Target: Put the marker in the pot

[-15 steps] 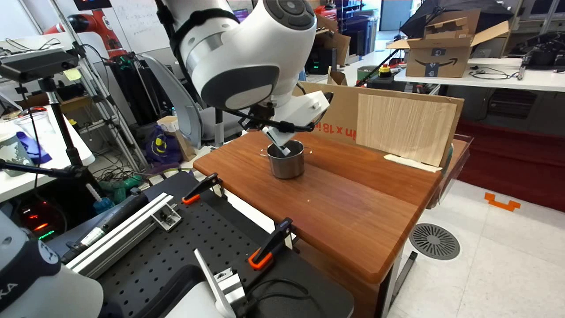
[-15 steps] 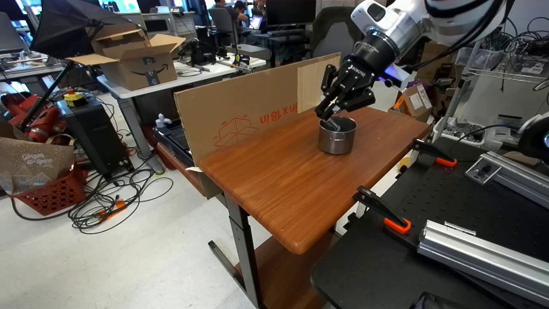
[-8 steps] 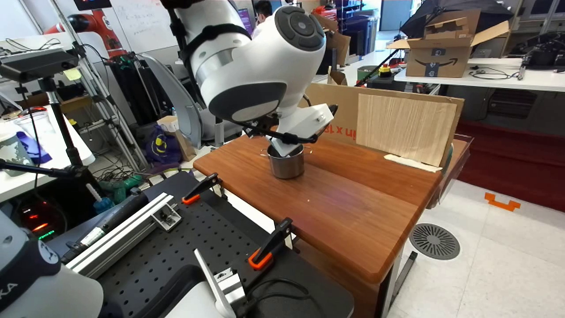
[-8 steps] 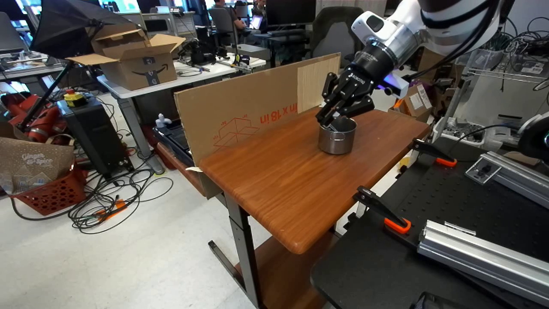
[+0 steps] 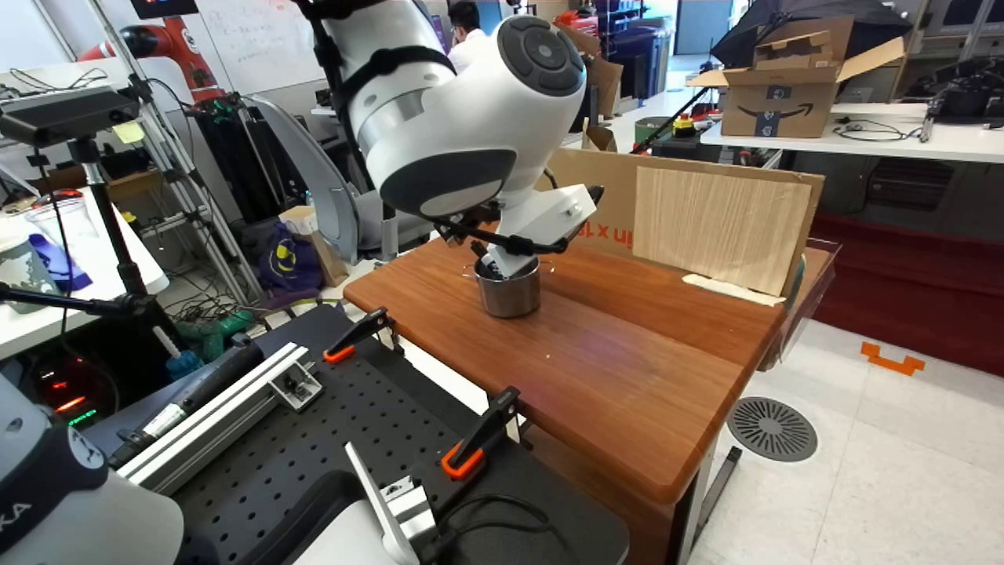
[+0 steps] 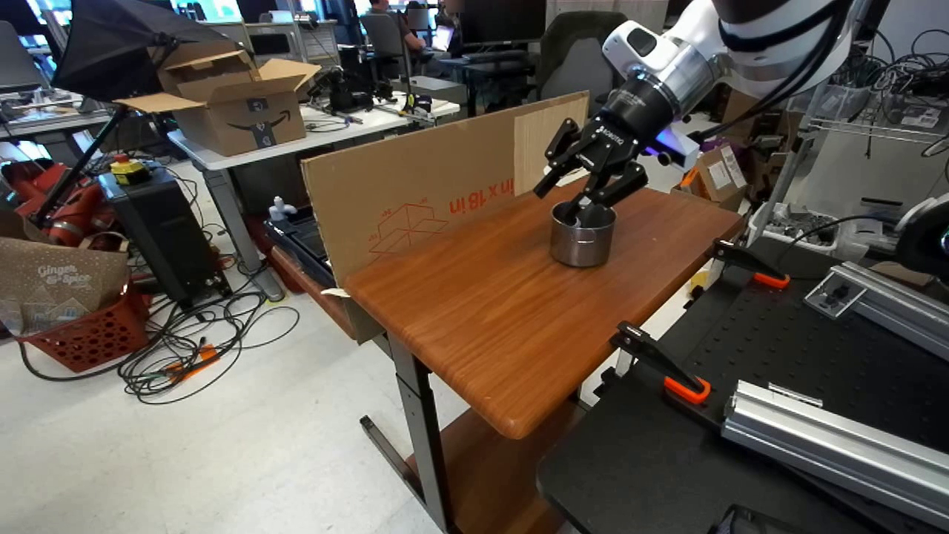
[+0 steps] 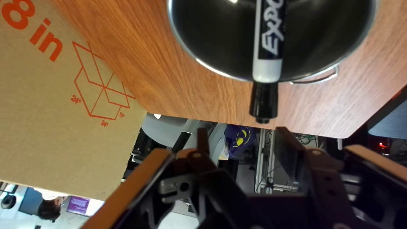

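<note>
The silver pot [image 5: 510,297] stands on the wooden table and shows in both exterior views [image 6: 582,243]; its dark inside and rim show in the wrist view [image 7: 222,60]. The Expo marker [image 7: 268,41], white and dark with a black cap, shows in the wrist view inside the pot's outline, its capped end reaching past the rim. It also shows small in an exterior view [image 5: 491,268], tilted at the pot's mouth. My gripper [image 6: 567,194] is just above the pot. Its fingers are apart in the wrist view [image 7: 242,130], with nothing between them. The marker's far end is cut off.
The brown table [image 5: 612,377] holds the pot. A cardboard panel [image 6: 422,196] stands along its back edge. Black clamps with orange pads [image 5: 482,435] grip the edge of the black perforated base [image 5: 353,416].
My gripper has gone from closed around the marker to open. The arm has lowered slightly and shifted toward the pot. The marker now leans in the pot, released.
</note>
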Motion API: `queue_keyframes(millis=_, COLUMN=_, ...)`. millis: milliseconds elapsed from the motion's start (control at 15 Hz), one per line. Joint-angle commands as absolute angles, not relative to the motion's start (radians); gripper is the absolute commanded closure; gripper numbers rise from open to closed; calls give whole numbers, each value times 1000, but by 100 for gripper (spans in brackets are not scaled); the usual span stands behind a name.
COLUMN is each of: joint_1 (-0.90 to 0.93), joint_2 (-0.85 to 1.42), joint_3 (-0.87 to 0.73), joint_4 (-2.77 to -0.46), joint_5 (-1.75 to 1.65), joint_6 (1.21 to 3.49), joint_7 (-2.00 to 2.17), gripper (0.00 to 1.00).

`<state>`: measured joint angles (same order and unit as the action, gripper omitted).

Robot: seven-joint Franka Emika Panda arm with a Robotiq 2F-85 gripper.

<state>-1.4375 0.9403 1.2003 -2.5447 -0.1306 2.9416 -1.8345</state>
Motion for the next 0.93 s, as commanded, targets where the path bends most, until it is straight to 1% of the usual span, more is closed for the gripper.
queue_keyframes(millis=0, joint_1=-1432, joint_2=971, joint_3=1198, joint_4=-2528, joint_5=-159, joint_6=2937, joint_7=-1816, gripper=12)
queue_keyframes(millis=67, joint_1=-1432, joint_2=970, joint_3=1199, joint_4=-2528, joint_5=-159, joint_6=2937, joint_7=-1816, gripper=5)
queue_keyframes(millis=133, joint_1=-1432, joint_2=969, joint_3=1200, joint_4=-2528, joint_5=-159, joint_6=2936, joint_7=-1815, gripper=1)
queue_keyframes(millis=400, joint_1=-1442, joint_2=951, joint_3=1223, joint_4=-2541, joint_5=-157, joint_6=2938, joint_7=-1803, gripper=0)
queue_keyframes(millis=733, joint_1=-1461, joint_2=929, joint_3=1298, joint_4=-2571, joint_5=-161, joint_6=2927, joint_7=-1769, gripper=0)
queue_keyframes(millis=800, joint_1=-1436, joint_2=949, joint_3=1266, joint_4=-2553, joint_5=-166, joint_6=2943, joint_7=-1774, gripper=0)
queue_keyframes(millis=867, joint_1=-1437, joint_2=948, joint_3=1279, joint_4=-2559, joint_5=-167, joint_6=2943, joint_7=-1766, gripper=0)
